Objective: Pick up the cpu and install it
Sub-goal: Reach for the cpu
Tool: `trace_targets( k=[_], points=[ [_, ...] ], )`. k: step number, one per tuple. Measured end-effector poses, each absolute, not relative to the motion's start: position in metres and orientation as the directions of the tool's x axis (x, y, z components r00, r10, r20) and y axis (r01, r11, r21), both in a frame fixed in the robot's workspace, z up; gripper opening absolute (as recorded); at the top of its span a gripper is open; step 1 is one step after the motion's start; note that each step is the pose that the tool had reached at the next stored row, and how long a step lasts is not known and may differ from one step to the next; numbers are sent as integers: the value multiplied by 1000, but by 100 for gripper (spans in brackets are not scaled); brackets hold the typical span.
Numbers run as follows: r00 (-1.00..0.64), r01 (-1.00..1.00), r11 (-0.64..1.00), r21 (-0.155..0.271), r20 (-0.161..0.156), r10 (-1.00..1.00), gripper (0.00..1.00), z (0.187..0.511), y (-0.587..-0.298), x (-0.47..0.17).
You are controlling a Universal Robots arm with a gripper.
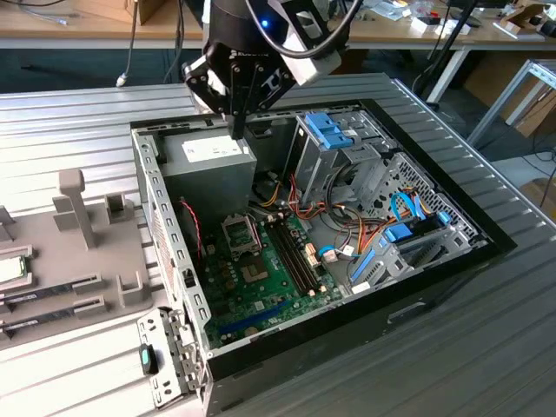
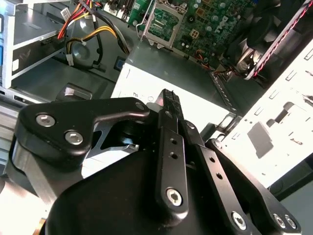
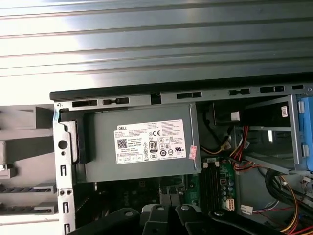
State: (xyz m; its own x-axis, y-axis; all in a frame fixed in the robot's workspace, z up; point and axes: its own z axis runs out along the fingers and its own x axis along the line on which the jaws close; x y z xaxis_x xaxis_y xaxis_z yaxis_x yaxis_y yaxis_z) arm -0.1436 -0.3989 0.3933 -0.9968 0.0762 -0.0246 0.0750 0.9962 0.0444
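an open computer case (image 1: 391, 326) lies on the ribbed metal surface (image 1: 69, 113). in the exterior view a grey power-supply box (image 1: 208, 169) fills its eleven o'clock corner, with the green motherboard (image 1: 261, 278) at that box's six o'clock. blue drive brackets (image 1: 334, 130) sit at one o'clock, and a grey fixture tray (image 1: 48, 248) lies outside at nine o'clock.

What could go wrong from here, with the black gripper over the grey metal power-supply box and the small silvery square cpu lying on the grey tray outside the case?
1. The black gripper hangs close over the grey metal power-supply box; a low sideways move could strike it or the perforated metal case wall.
2. The small silvery square cpu lies beside long narrow memory sticks on the grey tray; a wrong grasp seems possible.
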Motion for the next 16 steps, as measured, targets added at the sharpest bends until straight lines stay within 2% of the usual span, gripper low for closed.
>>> trace_targets(
  k=[16],
  points=[
    [-997, 75, 996, 44, -25, 76, 11, 393, -399, -159]
  ],
)
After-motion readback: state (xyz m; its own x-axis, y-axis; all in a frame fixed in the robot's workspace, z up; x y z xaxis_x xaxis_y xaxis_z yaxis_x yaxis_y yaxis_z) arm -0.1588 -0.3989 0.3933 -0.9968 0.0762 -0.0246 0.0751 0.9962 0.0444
